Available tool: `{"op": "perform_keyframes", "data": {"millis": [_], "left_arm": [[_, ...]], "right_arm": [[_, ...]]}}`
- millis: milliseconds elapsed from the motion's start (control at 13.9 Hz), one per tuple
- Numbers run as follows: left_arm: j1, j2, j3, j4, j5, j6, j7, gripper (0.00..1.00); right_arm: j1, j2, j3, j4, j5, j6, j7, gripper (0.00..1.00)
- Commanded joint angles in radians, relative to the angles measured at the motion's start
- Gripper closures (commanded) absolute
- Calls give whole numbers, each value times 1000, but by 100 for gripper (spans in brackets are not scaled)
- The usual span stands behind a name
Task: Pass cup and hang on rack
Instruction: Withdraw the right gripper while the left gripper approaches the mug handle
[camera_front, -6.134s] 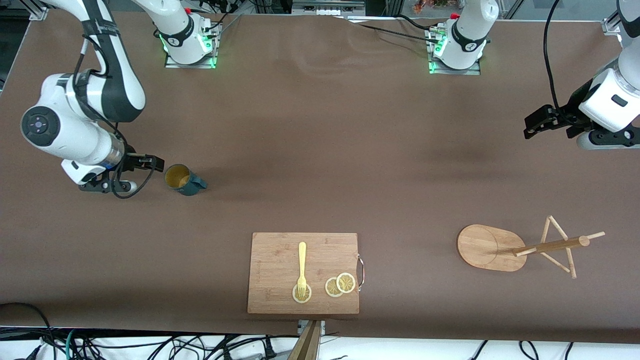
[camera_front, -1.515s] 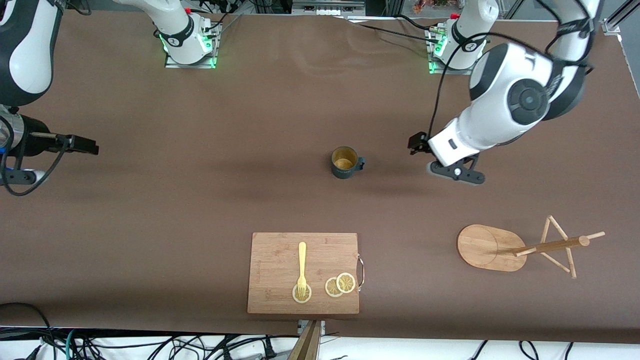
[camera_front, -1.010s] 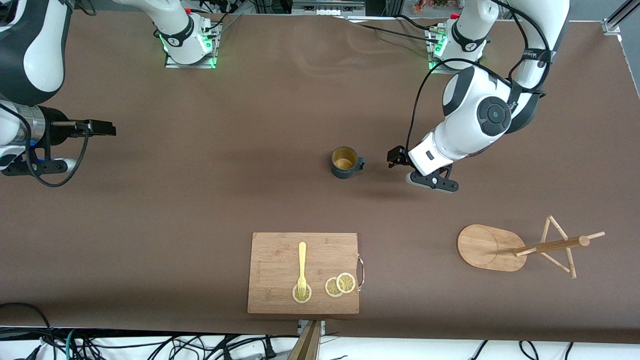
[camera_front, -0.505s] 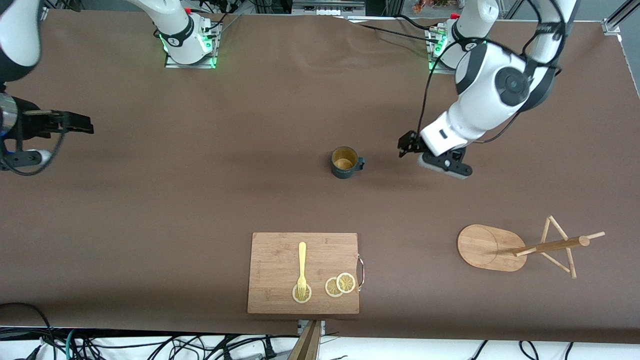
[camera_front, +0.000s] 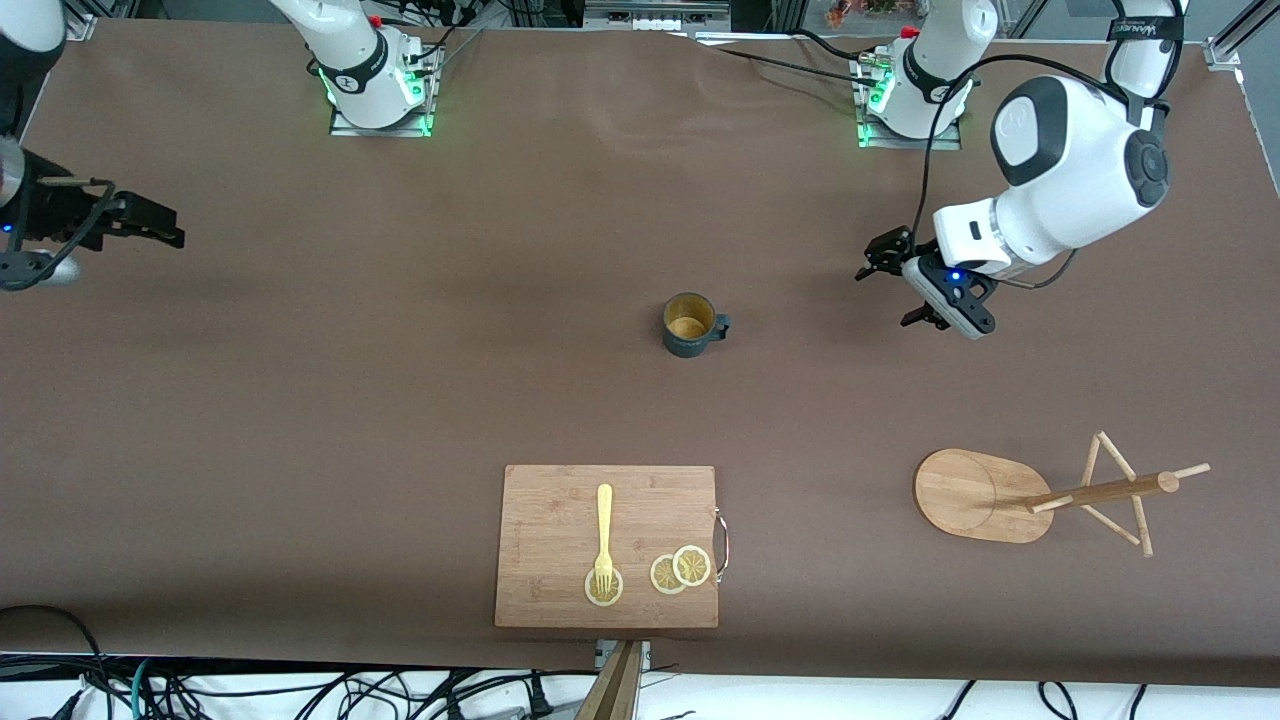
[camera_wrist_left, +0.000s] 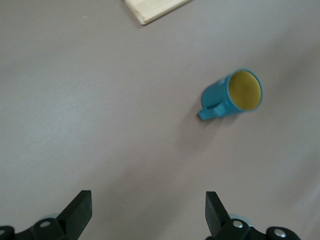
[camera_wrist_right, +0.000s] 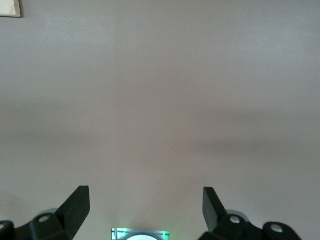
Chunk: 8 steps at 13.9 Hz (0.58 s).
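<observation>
Only front view shows rack (camera_front: 985, 495), fork (camera_front: 603, 535).

Cup (camera_front: 690, 325): small dark teal mug, smooth outer wall, yellowish-tan inside, empty. Stands upright on the tabletop (camera_front: 400, 380), mouth up, small handle pointing toward my left end effector (camera_front: 893, 285). My left end effector hangs over bare tabletop near the cup, apart from it, fingers spread wide, nothing between them. From my left wrist, the cup (camera_wrist_left: 231, 95) shows mouth and handle.

Rack (camera_front: 1040, 495): light bamboo mug tree, flat oval base, one central pole, several thin pegs. Sits toward my left arm's end of the tabletop, nearer the front camera than the cup, well apart from my left end effector. Nothing hangs on its pegs.
</observation>
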<state>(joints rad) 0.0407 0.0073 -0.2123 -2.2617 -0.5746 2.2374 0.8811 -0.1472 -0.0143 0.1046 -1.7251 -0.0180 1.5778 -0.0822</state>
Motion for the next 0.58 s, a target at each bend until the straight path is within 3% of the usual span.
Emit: {"op": "perform_keyframes", "data": {"millis": [0,72,216,505], "left_arm": [[47,66,-18,-4,-144,19,305,0],[60,104,-18,-4,-201,16,426,0],[77,166,-18,-4,-310,11,655,0],[103,313,-42,10,-476,10,1019,0]], "right_arm": [[-29,-49,26,-45,-11,22,10,0],[-13,-41,11,-30,-10,15,16,0],[64,-6,-104,24,-4,-5,9,0],[66,-10,-112,29,3,-15,24,0]]}}
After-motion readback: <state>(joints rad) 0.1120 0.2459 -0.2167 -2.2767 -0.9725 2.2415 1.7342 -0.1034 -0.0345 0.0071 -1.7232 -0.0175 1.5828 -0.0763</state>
